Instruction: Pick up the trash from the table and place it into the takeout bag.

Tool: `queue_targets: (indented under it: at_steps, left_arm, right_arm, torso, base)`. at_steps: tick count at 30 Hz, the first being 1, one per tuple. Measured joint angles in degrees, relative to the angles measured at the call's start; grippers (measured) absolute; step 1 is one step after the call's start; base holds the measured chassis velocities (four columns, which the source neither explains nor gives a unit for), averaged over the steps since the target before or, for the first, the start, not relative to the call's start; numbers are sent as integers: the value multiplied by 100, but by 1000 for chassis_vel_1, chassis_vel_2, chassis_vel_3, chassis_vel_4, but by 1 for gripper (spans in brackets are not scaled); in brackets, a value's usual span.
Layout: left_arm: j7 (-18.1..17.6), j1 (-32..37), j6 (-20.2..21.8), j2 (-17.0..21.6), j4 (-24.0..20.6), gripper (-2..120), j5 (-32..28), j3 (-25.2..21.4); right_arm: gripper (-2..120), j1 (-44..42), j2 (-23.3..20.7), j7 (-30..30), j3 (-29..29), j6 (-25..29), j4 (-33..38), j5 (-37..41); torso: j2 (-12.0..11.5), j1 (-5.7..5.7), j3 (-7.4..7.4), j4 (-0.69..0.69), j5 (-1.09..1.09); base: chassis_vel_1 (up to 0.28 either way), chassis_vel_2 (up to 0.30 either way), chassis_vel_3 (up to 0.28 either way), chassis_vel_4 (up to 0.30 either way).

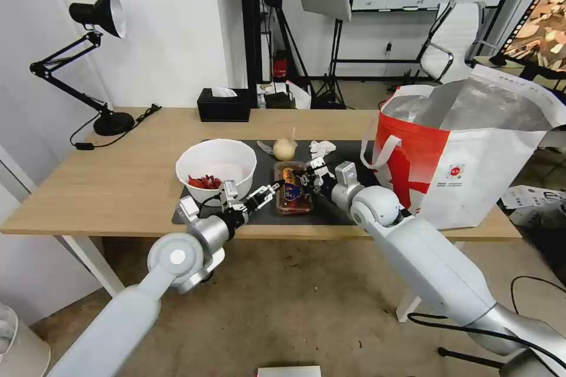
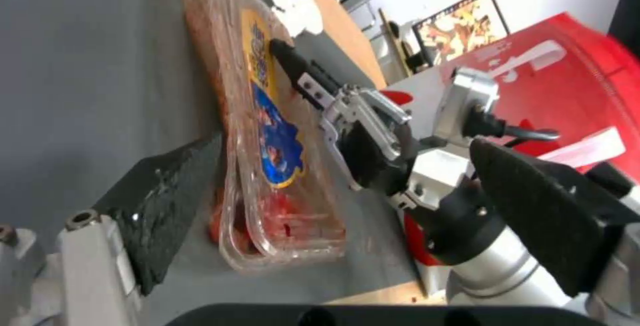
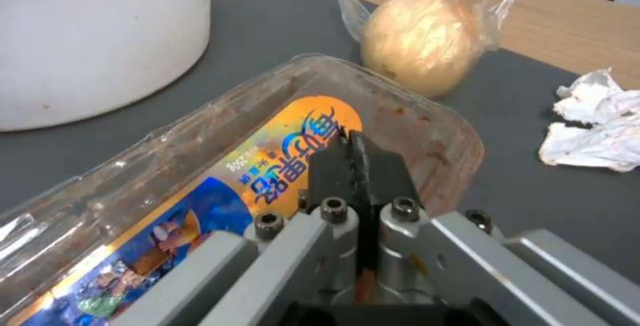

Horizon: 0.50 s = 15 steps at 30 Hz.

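Bowl (image 1: 216,168), white, round, sat on mat (image 1: 265,156) at its left end; red scraps lay inside at the near wall. Tray (image 1: 293,189), clear, hinged, lid down, held red food bits and smears, w/ an orange-blue label on the lid. It lay on the mat just right of the bowl; long axis ran from the near table (image 1: 118,177) edge toward the far side, label end away from the robot. Lump (image 1: 284,148), beige, in thin clear wrap, sat just beyond the tray's far end. Tissue (image 1: 321,148) lay crumpled on the mat right of the lump. Bag (image 1: 471,171) stood upright at the table's right end, mouth open, foil lining showing, contents not discernible.

L gripper (image 1: 266,191) was at the tray's left long side, fingers spread apart, one black pad (image 2: 160,206) close beside the tray wall, nothing held. R gripper (image 3: 355,153) was over the tray's lid, fingers pressed together, tips at the label, nothing between them.
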Motion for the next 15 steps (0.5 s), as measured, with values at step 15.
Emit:
queue_targets:
  at_steps: [15]
  left_arm:
    - [-615,-684,413,-103,521,100,-58,498]
  right_arm:
    - [0,-85,-16,45,4,-2,109,2]
  torso:
    - [0,0,0,0,0]
  base:
    - [0,0,0,0]
